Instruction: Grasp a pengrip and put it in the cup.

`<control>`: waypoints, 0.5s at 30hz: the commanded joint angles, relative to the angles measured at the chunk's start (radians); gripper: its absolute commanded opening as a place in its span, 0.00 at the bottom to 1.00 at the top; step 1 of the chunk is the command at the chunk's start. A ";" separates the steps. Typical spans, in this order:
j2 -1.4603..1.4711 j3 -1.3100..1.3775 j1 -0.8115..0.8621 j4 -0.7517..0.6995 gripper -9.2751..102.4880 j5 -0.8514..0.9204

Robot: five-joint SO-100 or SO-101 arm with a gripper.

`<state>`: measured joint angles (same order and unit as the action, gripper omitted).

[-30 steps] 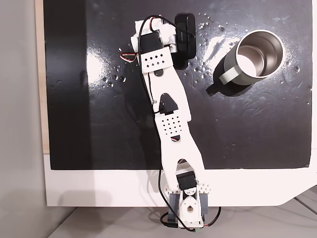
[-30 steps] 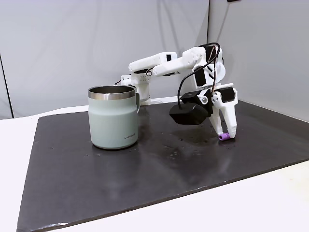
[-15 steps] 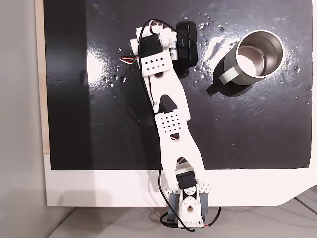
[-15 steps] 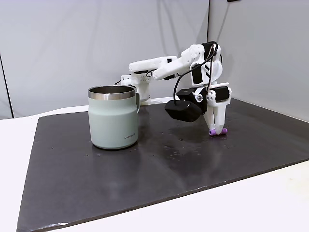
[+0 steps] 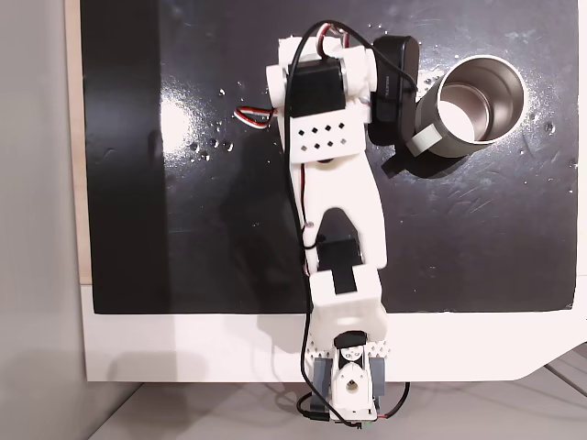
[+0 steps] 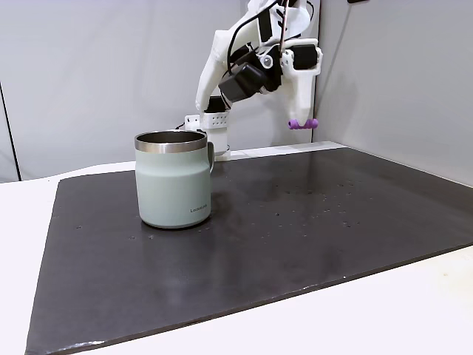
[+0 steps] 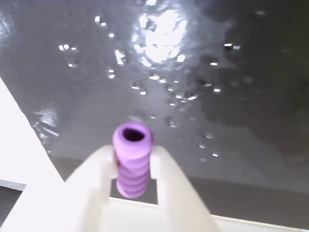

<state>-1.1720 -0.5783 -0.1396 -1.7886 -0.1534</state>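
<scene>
The black mat [image 6: 295, 237] covers the surface, and its wet-looking specks glint in the wrist view. The white arm [image 5: 335, 192], which half a second ago reached low over the mat with its tip near the mat's top, is now folded up tall; in the side fixed view it stands high above the mat, and in the top-down fixed view its upper part has swung right so the black camera block [image 5: 393, 78] sits just beside the cup [image 5: 477, 105].

The cup stands upright on the mat in the same place as before, steel rim up and pale inside open; its grey-white handle tab [image 5: 424, 137] points toward the arm in the top-down view.

The gripper [image 6: 303, 122] has risen from mat level to well above the cup's rim, to the right of the cup in the side view. Its jaws are closed on the pengrip [image 6: 304, 123], which was down at the mat a moment ago and now hangs in the air, well clear of it. In the wrist view the purple ribbed pengrip [image 7: 132, 162] is pinched between the two white fingers [image 7: 91, 179], its open end jutting past their tips.
</scene>
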 commanded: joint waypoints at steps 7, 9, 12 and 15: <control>-0.557 -0.465 0.126 -0.006 0.08 0.140; -0.627 -0.492 0.187 -0.008 0.08 0.190; -0.678 -0.494 0.308 -0.008 0.08 0.273; -0.667 -0.466 0.436 -0.006 0.08 0.348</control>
<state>-1.8009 -1.0707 0.1933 -1.7917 0.1335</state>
